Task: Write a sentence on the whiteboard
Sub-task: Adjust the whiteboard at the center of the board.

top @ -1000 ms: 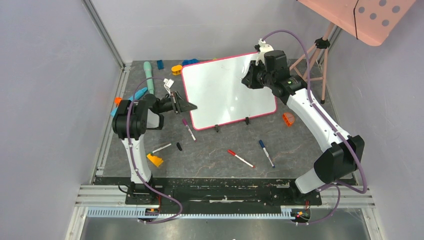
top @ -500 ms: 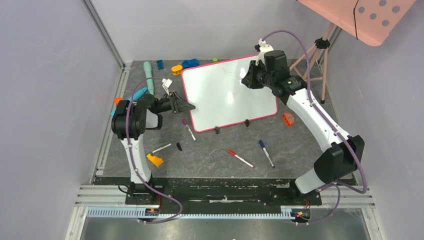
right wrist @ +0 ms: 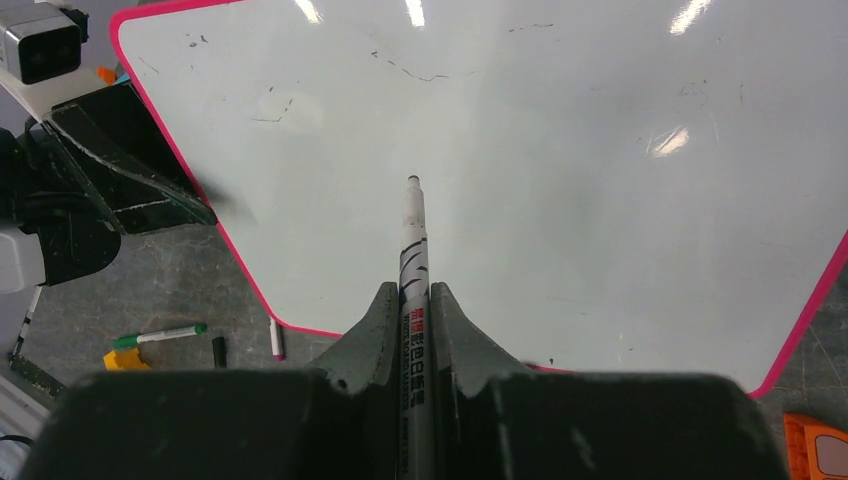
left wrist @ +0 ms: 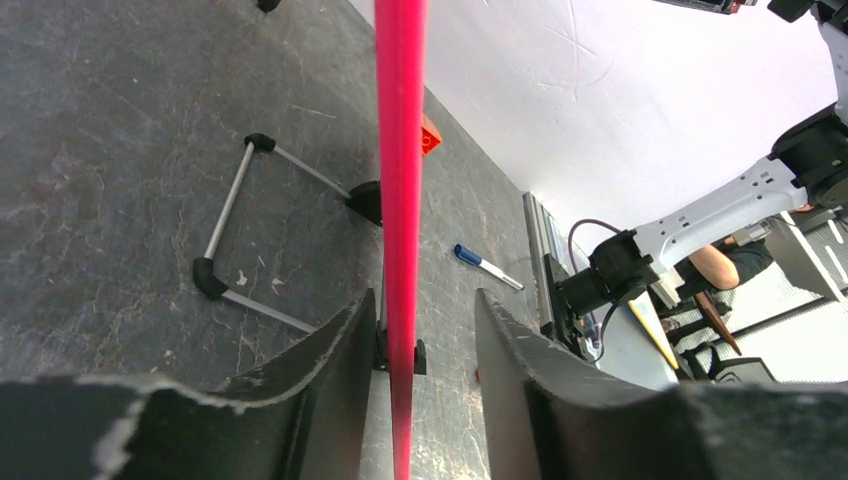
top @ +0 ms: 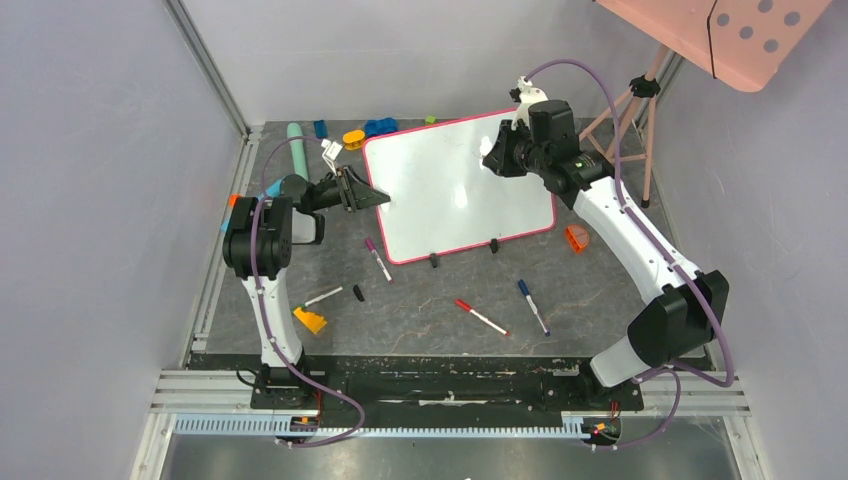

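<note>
The whiteboard (top: 455, 185) is propped tilted on its black feet (top: 434, 259) at the back of the desk (top: 440, 320). Its left pink edge is straddled by the spread left gripper (top: 372, 197). A marker (right wrist: 413, 250) is pinched in the right gripper (right wrist: 412, 300); whether its tip touches the board cannot be told

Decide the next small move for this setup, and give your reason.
Probably close the left end effector on the pink edge of the whiteboard: its fingers straddle that edge, not yet clamped, while the right end effector holds a marker pointed at the nearly blank board, which should be steadied first.
</note>
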Motion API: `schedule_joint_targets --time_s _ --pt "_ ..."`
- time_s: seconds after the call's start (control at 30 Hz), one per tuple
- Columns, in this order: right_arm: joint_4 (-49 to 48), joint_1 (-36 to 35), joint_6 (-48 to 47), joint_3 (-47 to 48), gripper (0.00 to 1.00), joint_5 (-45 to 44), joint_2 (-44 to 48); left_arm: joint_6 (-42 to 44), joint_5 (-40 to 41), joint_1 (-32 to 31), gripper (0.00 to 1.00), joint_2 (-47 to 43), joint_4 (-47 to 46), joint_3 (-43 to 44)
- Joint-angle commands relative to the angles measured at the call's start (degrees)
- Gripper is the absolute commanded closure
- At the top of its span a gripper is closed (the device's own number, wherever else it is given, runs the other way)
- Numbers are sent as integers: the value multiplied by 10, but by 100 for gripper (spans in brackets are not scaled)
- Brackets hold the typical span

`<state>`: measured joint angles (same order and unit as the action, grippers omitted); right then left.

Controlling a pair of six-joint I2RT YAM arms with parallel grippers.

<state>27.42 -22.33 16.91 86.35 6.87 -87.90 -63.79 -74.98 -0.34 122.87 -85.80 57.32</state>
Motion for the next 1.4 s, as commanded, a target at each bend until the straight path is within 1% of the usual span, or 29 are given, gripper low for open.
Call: schedule_joint_targets --time_s 0.0,0.13,0.17,0.2,0.43,0.77,1.03,1.37 --pt "-21 2 3 2 100 8 19 2 5 3 58 2 -34 27" --pt "-21 1 3 0 100 7 20 3 9 3 84 1 -34 31" --pt "-21 2 3 1 100 7 20 3 8 17 92 -1 -34 31" --pt "-20 2 3 1 100 7 21 4 6 21 98 -2 -34 30" --pt "-22 2 3 4 100 8 18 2 6 35 98 -7 -34 24" --pt "-23 2 3 8 100 11 14 3 -25 45 98 -19 -34 25" --pt "-27 2 3 7 100 11 15 -2 -32 45 98 -32 -34 -2" --pt "-44 2 17 -18 100 19 28 -16 -46 36 98 -38 -34 -25"
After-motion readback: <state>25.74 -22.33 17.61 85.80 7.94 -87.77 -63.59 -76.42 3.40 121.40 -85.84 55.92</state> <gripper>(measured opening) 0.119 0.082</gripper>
